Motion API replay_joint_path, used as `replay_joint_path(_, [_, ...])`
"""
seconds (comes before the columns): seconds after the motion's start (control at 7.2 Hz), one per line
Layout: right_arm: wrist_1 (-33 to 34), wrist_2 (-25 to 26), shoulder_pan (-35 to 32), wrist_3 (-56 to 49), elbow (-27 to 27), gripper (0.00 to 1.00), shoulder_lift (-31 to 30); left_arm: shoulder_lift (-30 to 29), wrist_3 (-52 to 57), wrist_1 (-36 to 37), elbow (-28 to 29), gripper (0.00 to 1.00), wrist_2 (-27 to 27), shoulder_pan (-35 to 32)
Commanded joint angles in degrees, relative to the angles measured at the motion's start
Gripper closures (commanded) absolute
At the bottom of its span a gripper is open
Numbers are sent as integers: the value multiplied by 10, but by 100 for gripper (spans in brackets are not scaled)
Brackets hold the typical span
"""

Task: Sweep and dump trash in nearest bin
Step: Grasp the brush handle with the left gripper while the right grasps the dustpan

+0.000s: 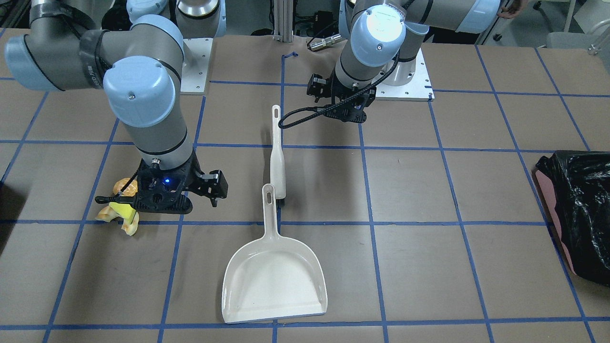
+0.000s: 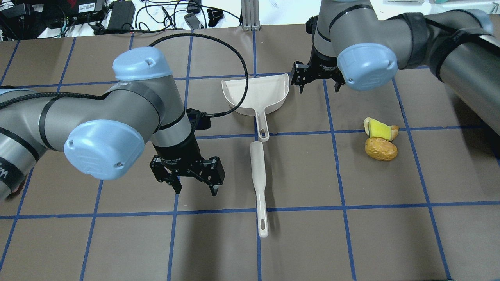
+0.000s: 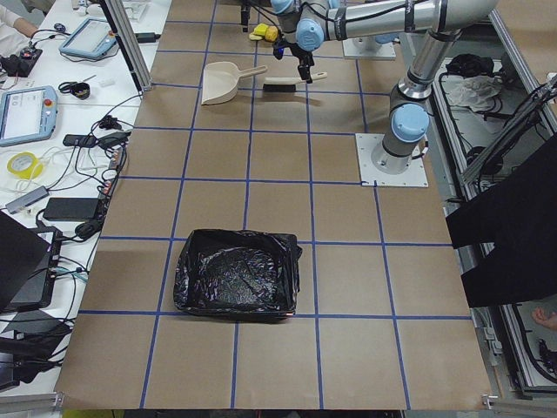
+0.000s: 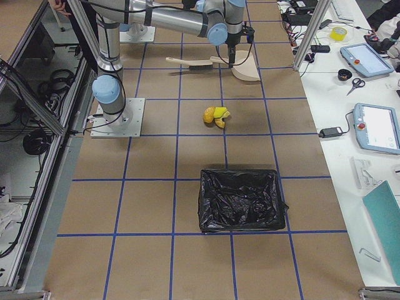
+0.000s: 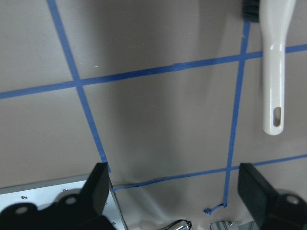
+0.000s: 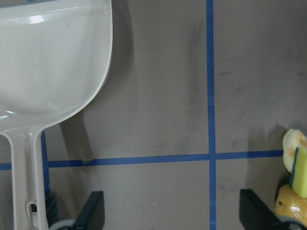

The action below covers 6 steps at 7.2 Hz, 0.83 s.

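Observation:
The trash (image 2: 379,141), an orange-brown lump, a yellow-green block and pale peels, lies on the table on my right side; it also shows in the right wrist view (image 6: 295,187). A white dustpan (image 2: 256,93) lies at mid-table with a white hand brush (image 2: 258,175) just behind its handle. My right gripper (image 2: 318,85) hovers open and empty beside the dustpan's right edge, left of the trash. My left gripper (image 2: 195,191) hovers open and empty left of the brush (image 5: 274,72). The bin (image 4: 240,200) stands beyond the trash; in the front view only its dark sliver (image 1: 4,219) shows.
A pink bin lined with a black bag (image 1: 576,214) stands far off on my left side. Blue tape lines grid the brown table (image 2: 390,234). Cables and devices lie beyond the table's far edge (image 2: 117,15).

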<state>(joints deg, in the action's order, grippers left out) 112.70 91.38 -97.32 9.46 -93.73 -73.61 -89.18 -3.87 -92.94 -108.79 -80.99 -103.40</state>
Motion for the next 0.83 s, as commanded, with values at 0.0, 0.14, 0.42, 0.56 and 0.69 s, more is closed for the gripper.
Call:
replay_joint_path(0.0, [26,1,-4,0,-34,0,12,-6,-76,86,-38,8,4,-59])
replay_joint_path(0.14, [28,0,-6,2,-47,0,14,-10,-107,142,-68,8,4,-83])
replay_joint_path(0.42, [50,-11,-10,4,-49,0,25,-11,-140,208,-99,8,1,-122])
replay_joint_path(0.56, [79,-16,-26,7,-43,0,41,-12,-162,228,-102,8,0,-138])
replay_joint_path(0.69, [86,-16,-39,17,-27,0,54,-13,-174,245,-106,8,0,-145])
